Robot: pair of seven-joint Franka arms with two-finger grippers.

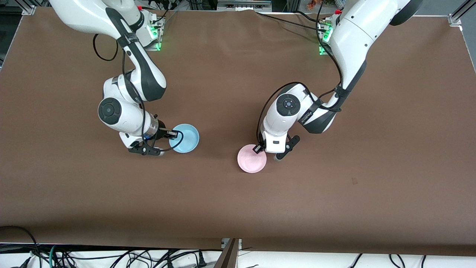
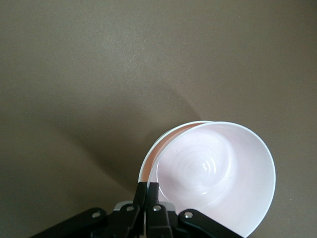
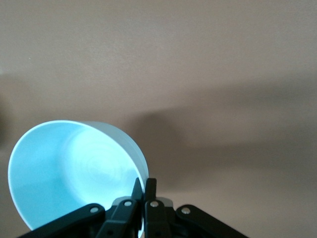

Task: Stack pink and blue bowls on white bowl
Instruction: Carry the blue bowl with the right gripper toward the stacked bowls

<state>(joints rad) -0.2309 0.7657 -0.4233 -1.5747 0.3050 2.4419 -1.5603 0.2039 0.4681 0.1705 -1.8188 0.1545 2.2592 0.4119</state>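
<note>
The blue bowl (image 1: 186, 138) (image 3: 64, 168) is toward the right arm's end of the table. My right gripper (image 1: 171, 133) (image 3: 143, 186) is shut on its rim, one finger inside and one outside, and the bowl looks tilted. The pink bowl (image 1: 252, 160) (image 2: 218, 168) is nearer the front camera, toward the middle of the table. My left gripper (image 1: 257, 149) (image 2: 147, 188) is shut on its rim. In the left wrist view the thin rim of the white bowl (image 2: 151, 157) shows just under the pink bowl's edge. The pink bowl hides it in the front view.
A brown cloth (image 1: 334, 186) covers the whole table. Cables (image 1: 111, 257) lie along the table's edge nearest the front camera. Both arm bases stand along the edge farthest from that camera.
</note>
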